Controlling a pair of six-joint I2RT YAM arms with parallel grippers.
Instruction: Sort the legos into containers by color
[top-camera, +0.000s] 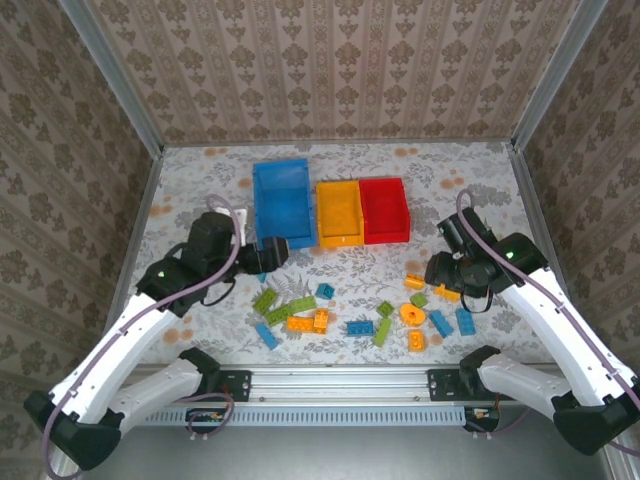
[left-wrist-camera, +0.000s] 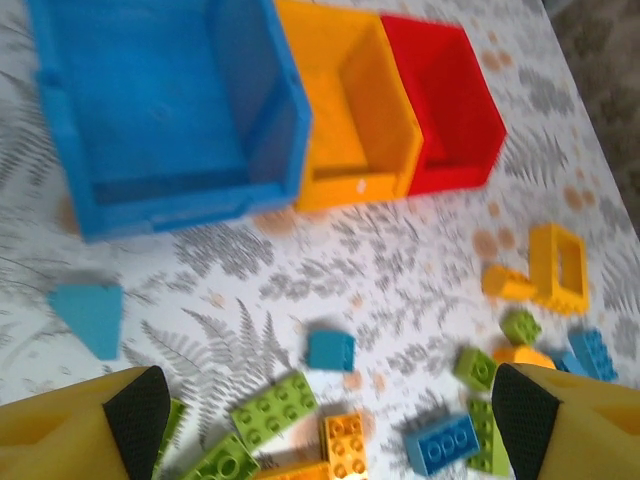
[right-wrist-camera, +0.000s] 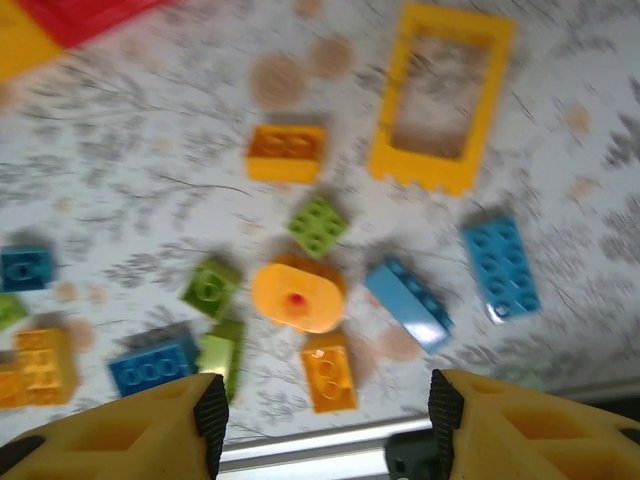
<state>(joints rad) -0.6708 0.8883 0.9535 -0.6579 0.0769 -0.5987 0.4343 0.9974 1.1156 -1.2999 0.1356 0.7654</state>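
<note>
Left end effector (left-wrist-camera: 332, 415) spread wide, empty | right end effector (right-wrist-camera: 328, 415) part open, empty | legos (top-camera: 360, 327) strewn lower centre of bench (top-camera: 200, 180), containers (top-camera: 338, 240) upper centre | risk: you could pinch crowded neighbours together, mixing colours.

Pretty clearly a robotics lab booth dressed up to look homey, not an actual living room. A small cell is boxed in by walls (top-camera: 330, 70) papered in beige damask, and bare metal corner posts (top-camera: 112, 75) are left exposed where the panels meet. The table (top-camera: 190, 185) is covered with a fern-and-flower print sheet. An extruded aluminium rail (top-camera: 340, 382) is mounted along the near edge, and the left arm (top-camera: 130, 325) and right arm (top-camera: 565, 315) are bolted onto it side by side. Everything is seen from a fixed overhead camera.
</note>
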